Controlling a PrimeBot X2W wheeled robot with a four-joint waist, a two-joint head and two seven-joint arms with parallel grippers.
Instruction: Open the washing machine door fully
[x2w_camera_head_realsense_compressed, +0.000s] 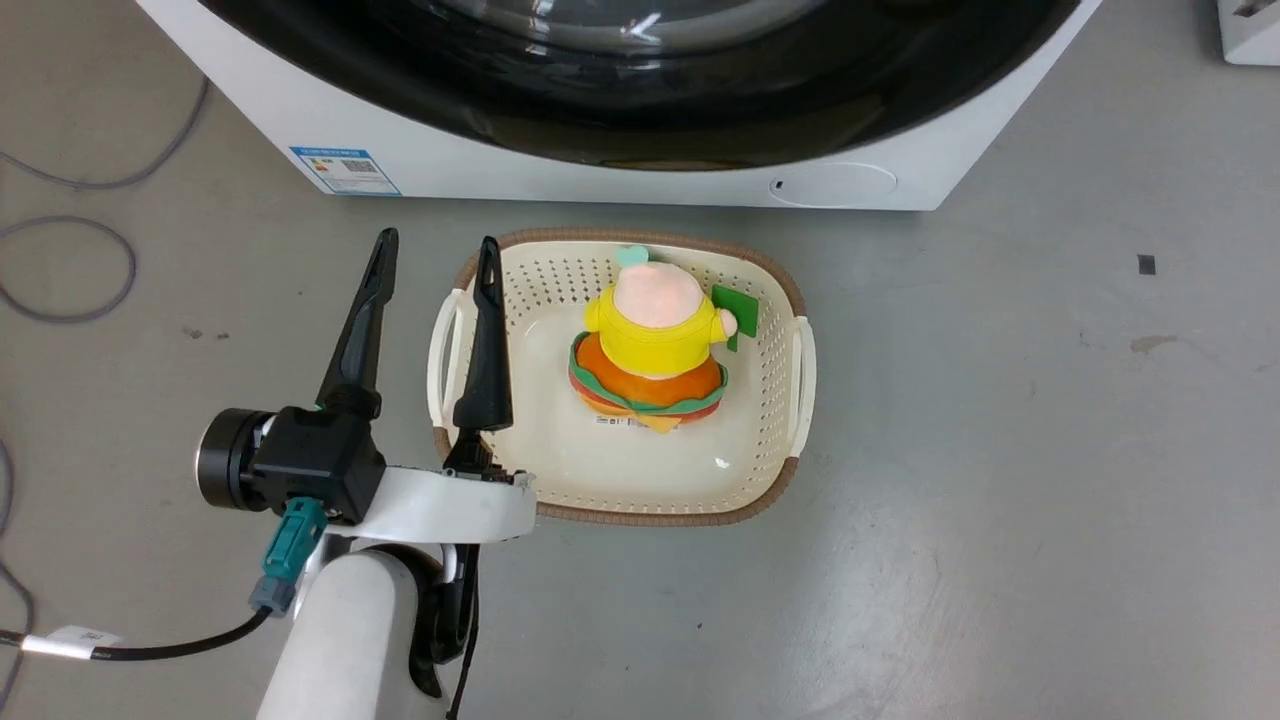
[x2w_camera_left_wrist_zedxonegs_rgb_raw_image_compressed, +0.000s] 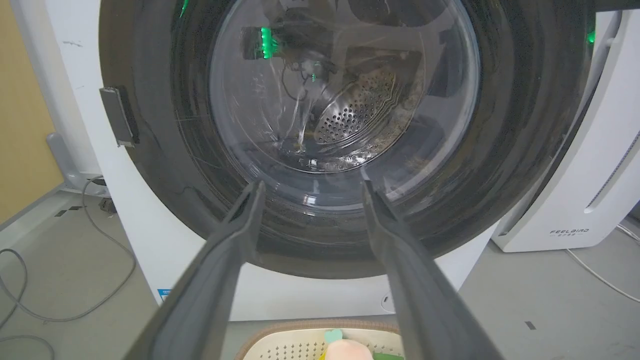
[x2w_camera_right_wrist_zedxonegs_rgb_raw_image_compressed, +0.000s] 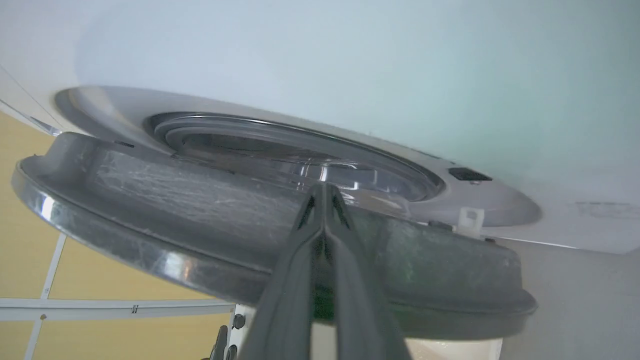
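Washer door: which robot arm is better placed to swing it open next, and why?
Right, likely. The right gripper, shut, points into the gap behind the ajar door, so it can push outward. The left gripper is open, clear of the door's front.

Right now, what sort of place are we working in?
Probably a laundry corner staged in a lab or workshop, not a home: a white front-loading washing machine, a laundry basket before it, and loose cables on bare grey floor.
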